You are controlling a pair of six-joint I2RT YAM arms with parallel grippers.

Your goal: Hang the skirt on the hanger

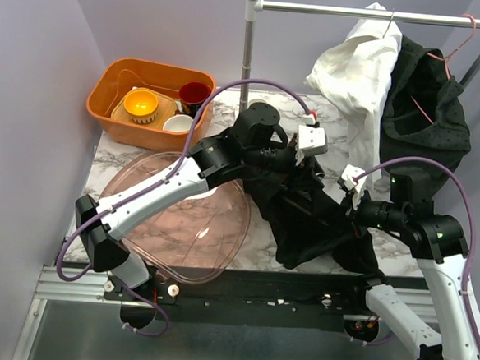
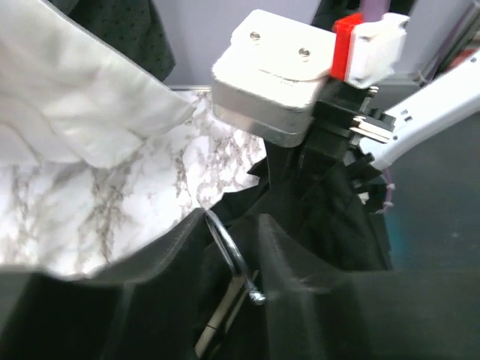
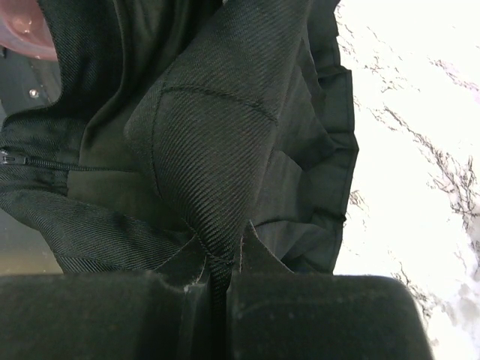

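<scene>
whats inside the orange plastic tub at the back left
A yellow bowl, a white cup and a dark red cup sit in the tub; a tan board or tray shows beneath the bowl.

Crumpled black skirt, metal hanger hook among folds

Black twill skirt, grey-veined white marble table, orange tub, white garment, black dotted garment.

You're working on a white marble table. An orange tub sits at its far left and a clear pink basin at its near left. The black skirt lies right of centre.
</scene>
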